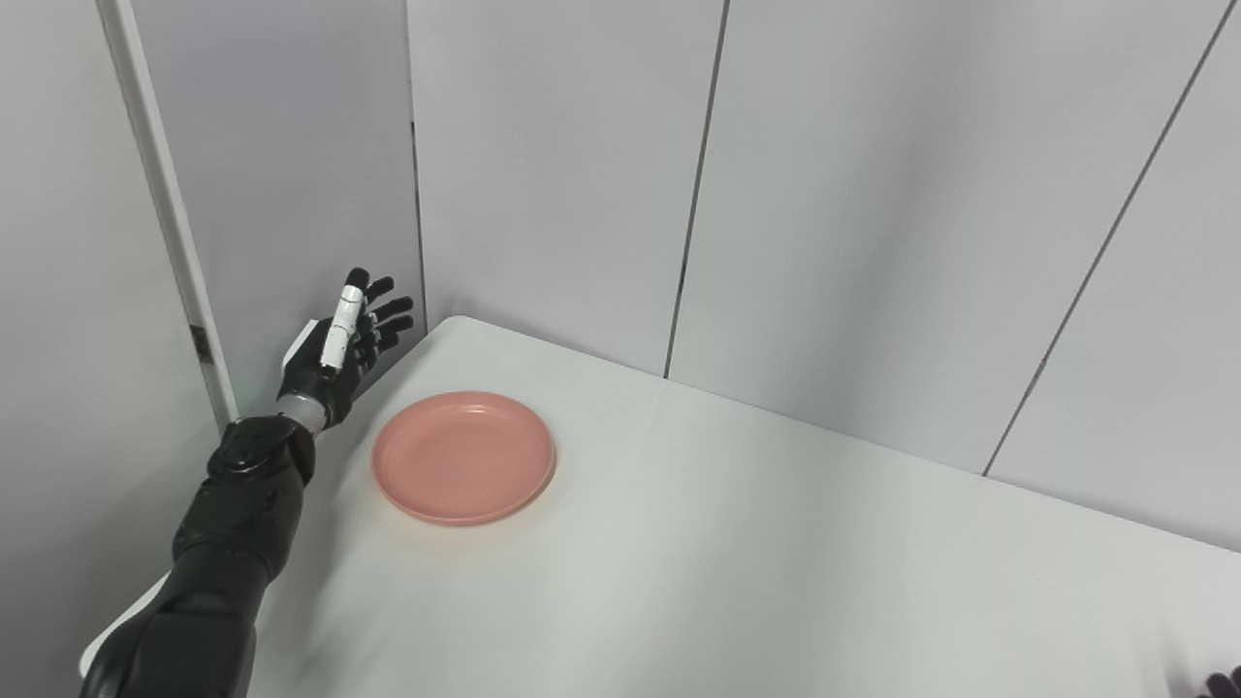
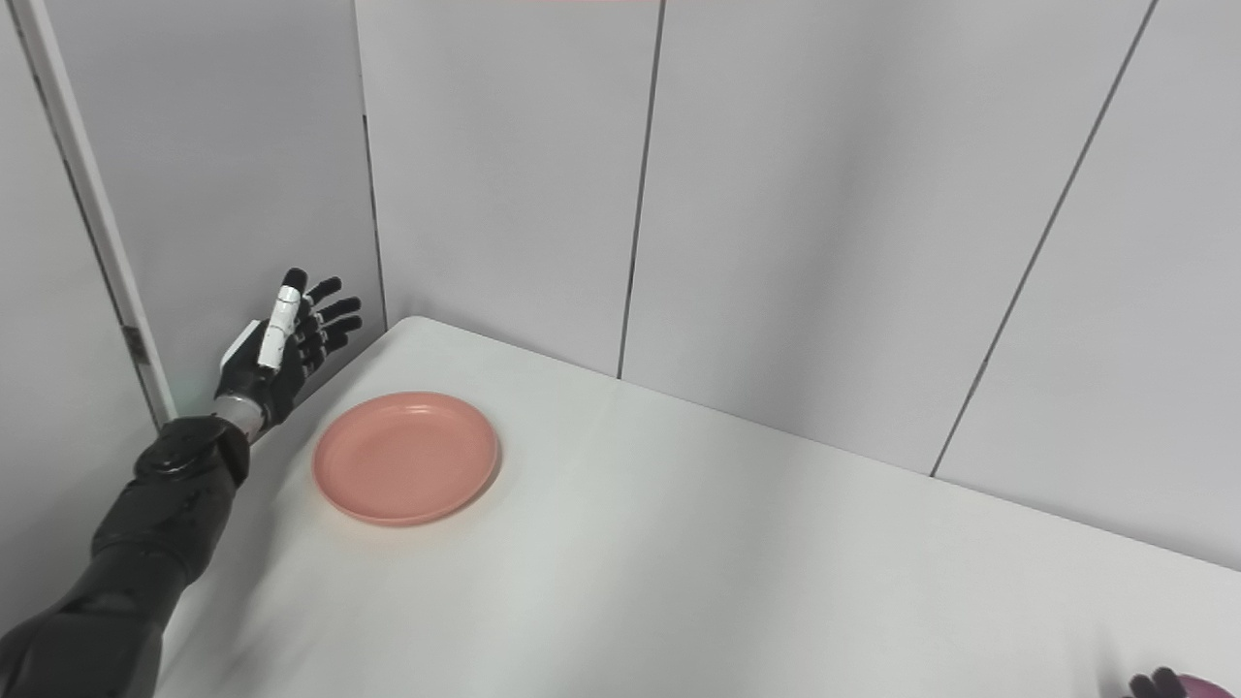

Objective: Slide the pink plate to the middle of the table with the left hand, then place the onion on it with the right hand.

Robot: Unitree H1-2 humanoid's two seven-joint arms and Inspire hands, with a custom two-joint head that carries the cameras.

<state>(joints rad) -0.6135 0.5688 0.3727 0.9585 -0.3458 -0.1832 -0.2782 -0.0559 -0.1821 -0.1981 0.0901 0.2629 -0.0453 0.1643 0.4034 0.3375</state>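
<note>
pink plate (image 1: 463, 457) near far-left corner of table (image 1: 737, 562), not yet slid | left hand (image 1: 341, 354) open, empty, beside plate at left edge | right hand (image 2: 1159, 686) barely visible, state unclear | onion unplaced

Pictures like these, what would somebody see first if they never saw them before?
The pink plate jumps out first, empty, on the white table near its far left corner. Next comes the black left hand, open with fingers spread, raised just left of the plate and not touching it. At the bottom right corner, a bit of dark fingers and something purple peeks in.
</note>
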